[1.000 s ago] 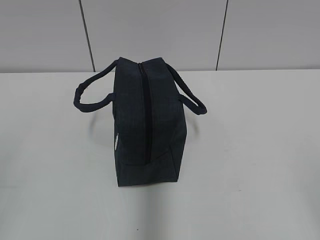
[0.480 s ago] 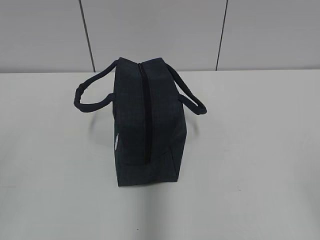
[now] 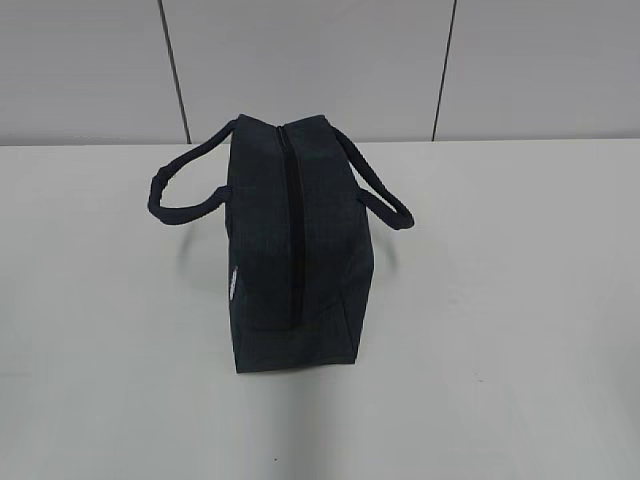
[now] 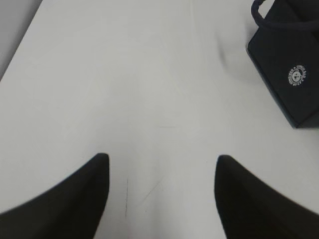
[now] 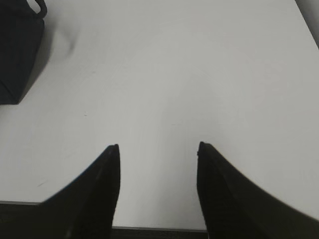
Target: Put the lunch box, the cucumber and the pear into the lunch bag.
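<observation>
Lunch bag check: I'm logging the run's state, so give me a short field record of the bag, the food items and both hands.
lunch bag: upright on the white table, zipper closed along the top
handles: one flopped to each side
logo: white, round, on the side facing the left arm
lunch box, cucumber, pear: not visible in any view
left hand: open, empty, over bare table
right hand: open, empty, over bare table

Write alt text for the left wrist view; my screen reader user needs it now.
Two dark fingers of the open left gripper frame bare white table, holding nothing. At the upper right sits a corner of the navy lunch bag, showing a handle loop and its small round white logo.
</observation>
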You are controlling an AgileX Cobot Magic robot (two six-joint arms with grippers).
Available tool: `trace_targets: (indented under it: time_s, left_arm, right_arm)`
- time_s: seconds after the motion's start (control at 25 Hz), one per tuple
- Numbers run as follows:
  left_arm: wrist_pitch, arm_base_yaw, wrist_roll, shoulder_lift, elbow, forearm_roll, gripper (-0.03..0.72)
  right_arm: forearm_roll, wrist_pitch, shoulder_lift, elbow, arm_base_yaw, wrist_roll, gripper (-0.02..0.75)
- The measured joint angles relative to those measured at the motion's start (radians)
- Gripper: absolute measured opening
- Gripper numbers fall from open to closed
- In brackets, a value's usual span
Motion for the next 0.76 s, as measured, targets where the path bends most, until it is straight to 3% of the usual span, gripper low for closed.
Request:
trace_targets:
  time_s: [0.76]
  left_arm:
    - [0.001, 0.0, 0.0, -0.016, 0.0, 0.0, 0.424]
  right_arm:
    - [0.002, 0.0, 0.0, 0.0, -0.002, 0.0, 0.372]
